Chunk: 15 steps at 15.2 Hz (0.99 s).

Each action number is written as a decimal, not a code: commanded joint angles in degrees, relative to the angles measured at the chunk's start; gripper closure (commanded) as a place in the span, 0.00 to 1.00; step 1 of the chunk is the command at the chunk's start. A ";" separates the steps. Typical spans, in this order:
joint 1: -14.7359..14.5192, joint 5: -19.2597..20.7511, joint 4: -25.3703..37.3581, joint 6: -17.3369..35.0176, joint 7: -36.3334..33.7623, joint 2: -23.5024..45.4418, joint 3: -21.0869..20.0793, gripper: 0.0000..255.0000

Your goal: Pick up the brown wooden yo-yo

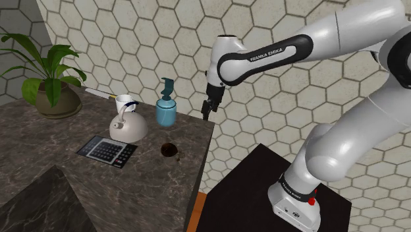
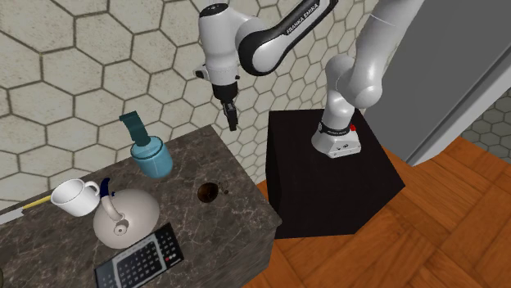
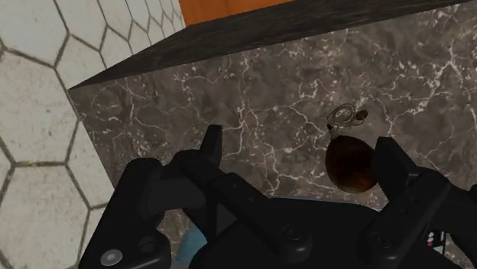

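Black fingers (image 3: 212, 145) stand apart above counter (image 3: 267, 92), clear of yo-yo (image 3: 350, 164).

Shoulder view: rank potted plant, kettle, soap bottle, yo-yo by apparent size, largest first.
1. potted plant
2. kettle
3. soap bottle, taller than the kettle but much narrower
4. yo-yo, by far the smallest
No near ties among these four.
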State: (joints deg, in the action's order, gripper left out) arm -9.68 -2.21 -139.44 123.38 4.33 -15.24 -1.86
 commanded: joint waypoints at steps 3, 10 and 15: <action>-1.60 -0.47 3.19 5.17 2.23 9.11 -1.17 0.00; -3.91 -0.20 9.95 11.67 5.64 23.71 -3.44 0.00; -5.66 1.01 16.15 14.73 7.44 33.96 -4.96 0.00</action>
State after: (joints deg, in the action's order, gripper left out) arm -15.03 -1.51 -124.77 137.49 11.30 16.46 -6.58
